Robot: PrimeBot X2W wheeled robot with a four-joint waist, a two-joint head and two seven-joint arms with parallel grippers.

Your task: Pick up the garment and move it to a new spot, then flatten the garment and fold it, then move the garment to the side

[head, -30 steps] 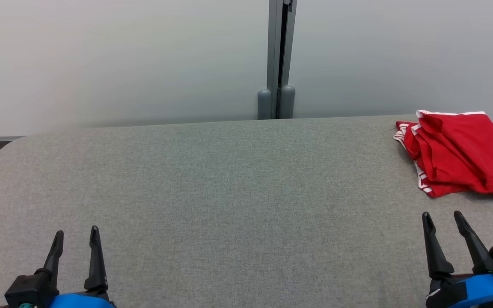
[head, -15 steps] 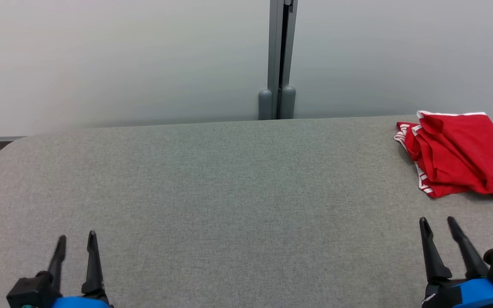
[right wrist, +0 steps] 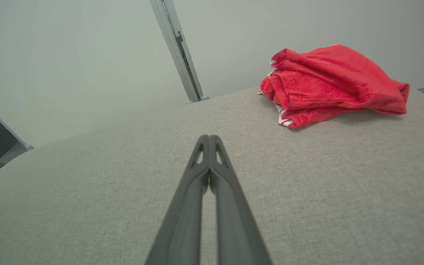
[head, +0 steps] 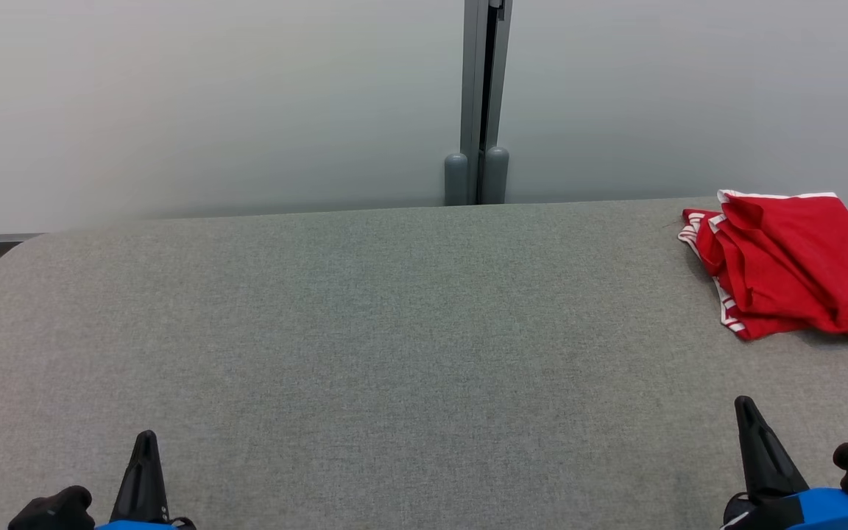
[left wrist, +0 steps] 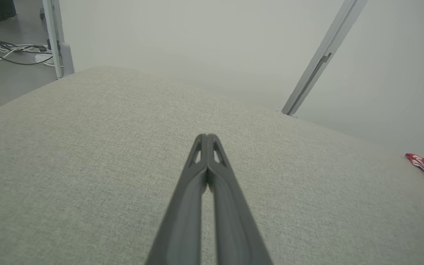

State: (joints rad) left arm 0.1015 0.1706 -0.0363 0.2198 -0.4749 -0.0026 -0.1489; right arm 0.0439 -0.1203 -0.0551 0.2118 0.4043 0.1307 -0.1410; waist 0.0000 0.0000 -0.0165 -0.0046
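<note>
Crumpled red cloth garment (head: 792, 265) lies far right on grey fabric desk (head: 394, 331); left hand (left wrist: 207, 138) and right hand (right wrist: 209, 138) are closed, empty.

Honestly there's nothing to read here, no text, labels, brand names or numbers anywhere. The red garment (head: 788, 265) at the worktop's (head: 394, 331) far right corner has plain white stripes, no lettering.

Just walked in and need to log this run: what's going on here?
Nothing is being handled right now. A red garment lies bunched at the far right corner of the grey padded table. The left gripper and right gripper are both shut and empty near the front edge, apart from the garment. The garment has already been moved to the side.
</note>
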